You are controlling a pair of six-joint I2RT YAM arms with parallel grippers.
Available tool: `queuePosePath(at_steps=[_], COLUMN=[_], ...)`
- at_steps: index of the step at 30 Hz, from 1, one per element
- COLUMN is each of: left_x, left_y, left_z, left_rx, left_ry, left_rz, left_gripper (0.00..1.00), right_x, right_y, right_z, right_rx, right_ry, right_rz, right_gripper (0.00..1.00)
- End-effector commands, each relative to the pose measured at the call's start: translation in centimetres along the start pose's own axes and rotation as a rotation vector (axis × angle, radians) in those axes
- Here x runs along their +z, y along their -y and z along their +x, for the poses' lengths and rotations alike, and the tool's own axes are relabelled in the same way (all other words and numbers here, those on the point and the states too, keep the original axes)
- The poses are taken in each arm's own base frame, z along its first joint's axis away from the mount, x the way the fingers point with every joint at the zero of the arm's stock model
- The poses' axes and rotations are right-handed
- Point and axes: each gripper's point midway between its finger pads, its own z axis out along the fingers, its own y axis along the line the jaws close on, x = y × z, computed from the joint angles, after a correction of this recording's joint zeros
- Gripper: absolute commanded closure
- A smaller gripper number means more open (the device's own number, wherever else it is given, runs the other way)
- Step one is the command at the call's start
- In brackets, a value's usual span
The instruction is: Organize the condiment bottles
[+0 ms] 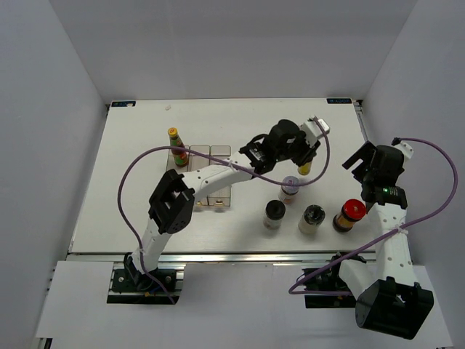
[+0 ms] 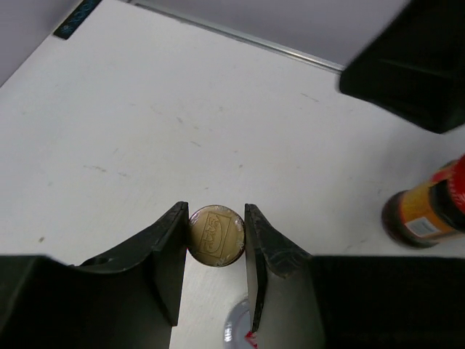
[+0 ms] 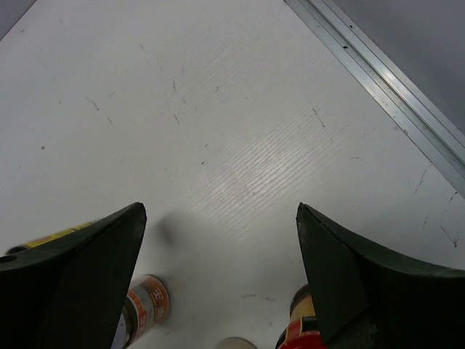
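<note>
As left gripper (image 2: 216, 219) clamps it, bottle (image 2: 216, 238) seems yellow-capped.

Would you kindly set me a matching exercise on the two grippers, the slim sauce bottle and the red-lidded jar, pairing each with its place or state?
Things:
1. left gripper
2. right gripper
3. slim sauce bottle
4. red-lidded jar

Places or states:
A. rightmost of all the bottles
B. shut on the yellow-capped bottle
C. at the clear tray, leftmost of all the bottles
D. open, holding nothing

Pairs: 1-B, 2-D, 3-C, 4-A.
</note>
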Motion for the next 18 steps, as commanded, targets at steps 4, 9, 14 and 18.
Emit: queuePosePath(at_steps=[4, 9, 14, 18], left_x=[-8.7, -16.1, -21.8, -26.7], left_y=[-10.0, -14.1, -15.9, -17.9], left_z=[-10.4, -11.2, -10.7, -7.9], left_rx=[-0.068, -0.104, -0.128, -0.226], left_ry=[0.205, 0.234, 0.231, 0.151], left_rz=[-0.302, -0.44, -0.597, -0.808], left_gripper=[1.0, 1.0, 1.0, 1.0], right_x=[-0.3, 0.2, 0.5, 0.7], right_y=[-1.0, -1.4, -1.7, -1.9], right_z=[-1.3, -0.7, -0.3, 0.2], right_rx=[0.005, 0.001, -0.004, 0.0], right_ry=[0.04, 0.022, -0.002, -0.02], right_rz=[-0.049, -0.072, -0.091, -0.101], right_gripper=[0.11, 0.11, 0.11, 0.11])
